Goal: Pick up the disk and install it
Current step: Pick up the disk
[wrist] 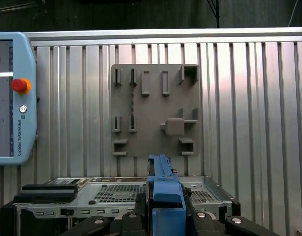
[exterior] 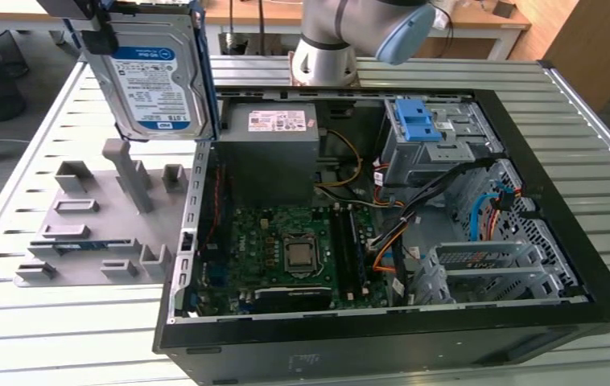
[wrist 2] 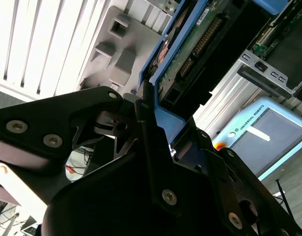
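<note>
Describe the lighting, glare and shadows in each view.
Exterior view: even light, mild sheen on the disk; second wrist view: the gripper dark against the washed-out slatted table; first wrist view: flat light, short shadows on the grey fixture plate.

Disk (exterior: 154, 80): silver-grey metal body, glossy white-and-blue label, smooth blue plastic carrier. Table (exterior: 606, 153): ribbed pale metal, satin. Fixture plate (exterior: 90, 217): matt grey plastic. Computer case (exterior: 391, 342): matt black metal.

Black screw-studded hand (wrist: 165, 204), silver-grey arm (exterior: 321, 44)
</note>
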{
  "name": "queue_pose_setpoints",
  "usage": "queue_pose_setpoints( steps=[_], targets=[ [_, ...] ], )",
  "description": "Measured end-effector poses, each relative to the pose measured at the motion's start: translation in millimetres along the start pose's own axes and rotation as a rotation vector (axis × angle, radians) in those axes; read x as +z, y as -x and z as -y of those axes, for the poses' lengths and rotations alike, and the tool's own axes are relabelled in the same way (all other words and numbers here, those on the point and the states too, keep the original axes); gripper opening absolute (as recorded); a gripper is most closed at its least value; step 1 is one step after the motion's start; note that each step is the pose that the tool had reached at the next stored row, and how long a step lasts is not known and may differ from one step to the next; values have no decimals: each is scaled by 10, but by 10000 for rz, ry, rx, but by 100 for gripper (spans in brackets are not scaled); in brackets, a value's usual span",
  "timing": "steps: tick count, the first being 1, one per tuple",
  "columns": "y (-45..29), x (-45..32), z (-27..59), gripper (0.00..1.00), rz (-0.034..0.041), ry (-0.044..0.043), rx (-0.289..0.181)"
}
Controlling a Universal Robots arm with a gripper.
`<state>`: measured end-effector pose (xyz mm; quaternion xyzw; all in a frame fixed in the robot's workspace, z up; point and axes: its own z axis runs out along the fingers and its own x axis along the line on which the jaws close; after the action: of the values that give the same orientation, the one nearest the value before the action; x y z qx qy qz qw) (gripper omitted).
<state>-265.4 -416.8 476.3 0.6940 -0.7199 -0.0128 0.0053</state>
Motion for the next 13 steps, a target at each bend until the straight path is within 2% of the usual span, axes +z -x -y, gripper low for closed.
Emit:
queue_pose_setpoints(
  steps=[13],
  targets=[
    [1,-3,118,36,0,0,0]
  ],
)
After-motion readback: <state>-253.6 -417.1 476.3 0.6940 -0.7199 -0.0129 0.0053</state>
